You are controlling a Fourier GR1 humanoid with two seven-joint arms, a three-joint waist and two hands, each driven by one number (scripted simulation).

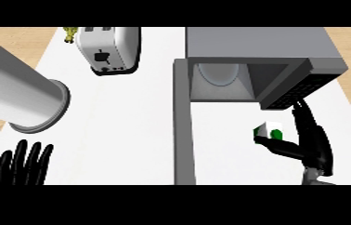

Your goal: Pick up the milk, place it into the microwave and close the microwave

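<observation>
One hand, the right hand (pixel 308 147), is open beside the milk carton (pixel 269 131) at lower right and should keep it level entering the open microwave (pixel 274 49).

Right hand (pixel 312 147) hides part of the milk (pixel 269 131)

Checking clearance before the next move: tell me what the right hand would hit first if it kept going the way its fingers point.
The right hand, open beside the milk, points up the view toward the open microwave. It would probably meet the dark control panel first rather than the cavity, though depth is unclear.
</observation>
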